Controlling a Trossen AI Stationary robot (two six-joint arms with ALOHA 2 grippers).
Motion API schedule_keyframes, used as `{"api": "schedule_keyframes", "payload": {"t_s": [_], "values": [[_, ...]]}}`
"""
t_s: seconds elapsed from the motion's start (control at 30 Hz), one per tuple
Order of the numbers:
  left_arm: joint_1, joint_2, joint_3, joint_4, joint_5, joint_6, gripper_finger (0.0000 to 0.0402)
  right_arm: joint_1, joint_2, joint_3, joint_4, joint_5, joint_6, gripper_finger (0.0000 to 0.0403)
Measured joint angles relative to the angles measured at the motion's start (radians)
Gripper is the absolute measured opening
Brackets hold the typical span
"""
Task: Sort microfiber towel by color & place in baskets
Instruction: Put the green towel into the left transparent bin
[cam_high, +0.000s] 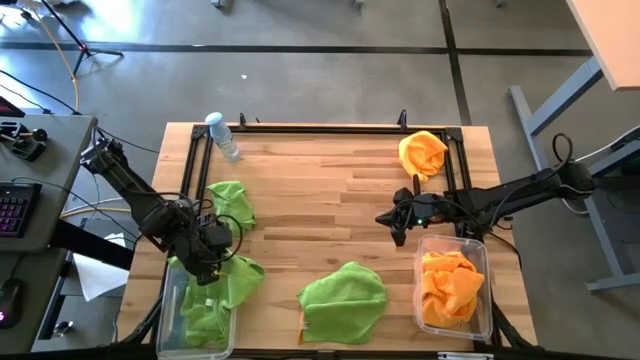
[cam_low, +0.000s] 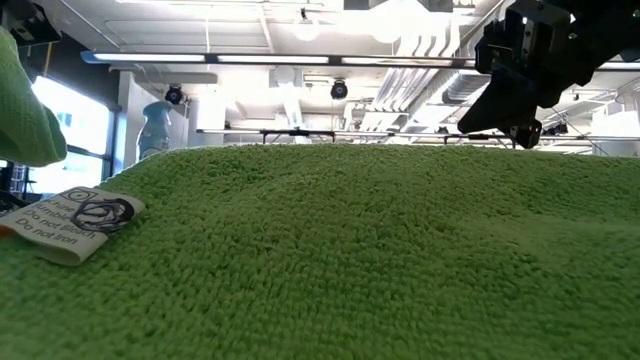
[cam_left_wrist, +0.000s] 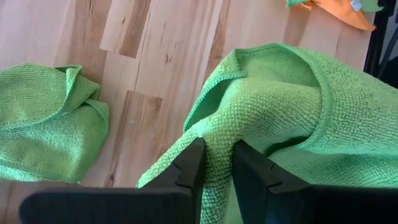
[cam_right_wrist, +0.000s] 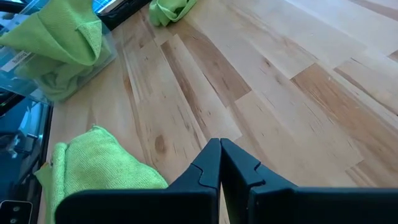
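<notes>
wooden table (cam_high: 330, 190) | left gripper (cam_left_wrist: 217, 163) pinching green towel (cam_left_wrist: 280, 118) | right gripper (cam_right_wrist: 220, 163) closed

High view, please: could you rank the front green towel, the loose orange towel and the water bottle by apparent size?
1. Front green towel, spread widest.
2. Loose orange towel, bunched up.
3. Water bottle, clearly the smallest.

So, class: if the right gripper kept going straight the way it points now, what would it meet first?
Probably bare wooden table: the shut right gripper aims over open boards; the lime green towel lies off to one side.
</notes>
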Motion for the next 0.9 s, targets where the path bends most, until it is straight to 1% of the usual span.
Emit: {"api": "schedule_keyframes", "payload": {"t_s": [0.17, 0.27, 0.37, 0.47, 0.6, 0.7, 0.8, 0.9], "values": [[0.0, 0.001, 0.0, 0.0, 0.0, 0.0, 0.0056, 0.0, 0.0, 0.0, 0.0, 0.003, 0.037, 0.0], [0.0, 0.001, 0.0, 0.002, 0.004, -0.001, 0.0064, 0.0, 0.0, 0.0, 0.0, 0.003, 0.083, 0.0], [0.0, 0.001, 0.0, 0.003, 0.014, -0.002, 0.0083, 0.0, 0.004, 0.0, 0.016, 0.003, 0.133, 0.0], [0.0, 0.001, 0.0, 0.004, 0.022, -0.002, 0.011, 0.001, 0.025, 0.0, 0.077, -0.007, 0.164, 0.0], [0.0, 0.001, 0.0, 0.004, 0.024, 0.028, 0.0151, 0.005, 0.098, 0.006, 0.192, -0.023, 0.186, 0.0], [0.0, 0.001, 0.0, 0.003, 0.023, 0.06, 0.0174, 0.019, 0.187, 0.059, 0.245, -0.015, 0.166, 0.0], [0.0, 0.001, 0.0, 0.003, 0.02, 0.097, 0.0184, 0.024, 0.271, 0.127, 0.215, -0.015, 0.127, 0.0], [0.0, 0.001, 0.0, 0.003, 0.015, 0.105, 0.0185, 0.022, 0.328, 0.186, 0.167, -0.014, 0.115, 0.0]]}}
